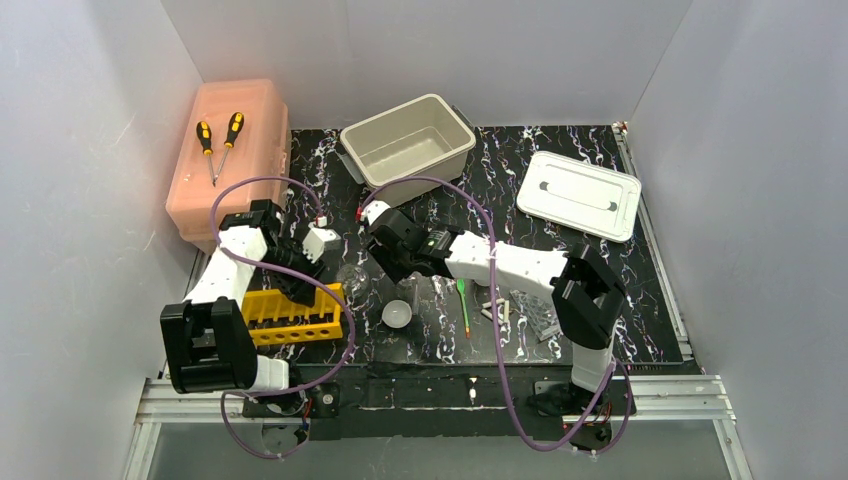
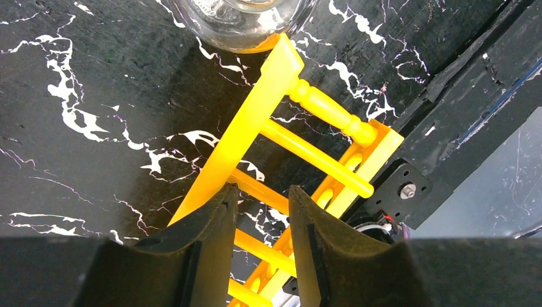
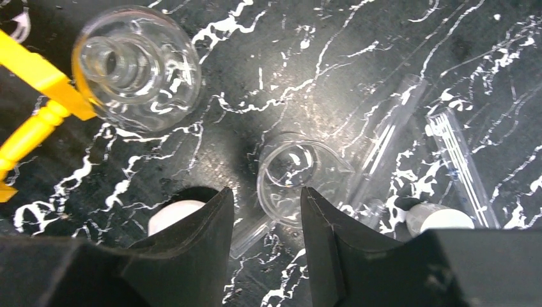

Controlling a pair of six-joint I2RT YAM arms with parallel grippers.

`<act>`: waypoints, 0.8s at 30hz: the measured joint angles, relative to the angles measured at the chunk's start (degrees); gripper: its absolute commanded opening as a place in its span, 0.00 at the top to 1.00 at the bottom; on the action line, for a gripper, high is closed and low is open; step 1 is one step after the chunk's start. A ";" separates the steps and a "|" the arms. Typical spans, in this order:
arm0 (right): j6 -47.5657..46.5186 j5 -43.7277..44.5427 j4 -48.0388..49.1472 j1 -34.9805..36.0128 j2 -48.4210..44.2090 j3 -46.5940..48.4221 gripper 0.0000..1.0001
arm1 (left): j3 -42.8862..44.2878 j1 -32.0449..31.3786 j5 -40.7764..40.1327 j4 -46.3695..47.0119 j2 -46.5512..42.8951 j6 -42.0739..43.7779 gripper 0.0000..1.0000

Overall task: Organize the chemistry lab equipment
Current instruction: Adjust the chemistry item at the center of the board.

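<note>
The yellow slotted tube rack (image 1: 292, 316) lies at the near left. My left gripper (image 1: 300, 288) is closing right over it; in the left wrist view its fingertips (image 2: 262, 188) straddle a yellow bar of the rack (image 2: 255, 121) without gripping it yet. A clear glass flask (image 1: 352, 278) stands at the rack's end and also shows in the right wrist view (image 3: 137, 67). My right gripper (image 1: 392, 265) is open and empty (image 3: 267, 190) above a small clear beaker (image 3: 297, 176) and glass tubes (image 3: 390, 134). The white bowl (image 1: 397, 314), green spoon (image 1: 463, 305) and white triangle (image 1: 497, 308) lie nearby. I cannot make out the squeeze bottle.
A grey bin (image 1: 440, 160) stands at the back centre with its white lid (image 1: 580, 195) to the right. The pink box (image 1: 250, 110) at the back left carries two screwdrivers (image 1: 218, 140). A white round-ended thing (image 3: 441, 219) lies beside the tubes.
</note>
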 measured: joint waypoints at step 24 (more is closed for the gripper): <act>2.40 -15.74 9.55 0.70 10.69 10.01 0.41 | 0.37 1.55 -2.80 2.01 0.90 -6.34 0.72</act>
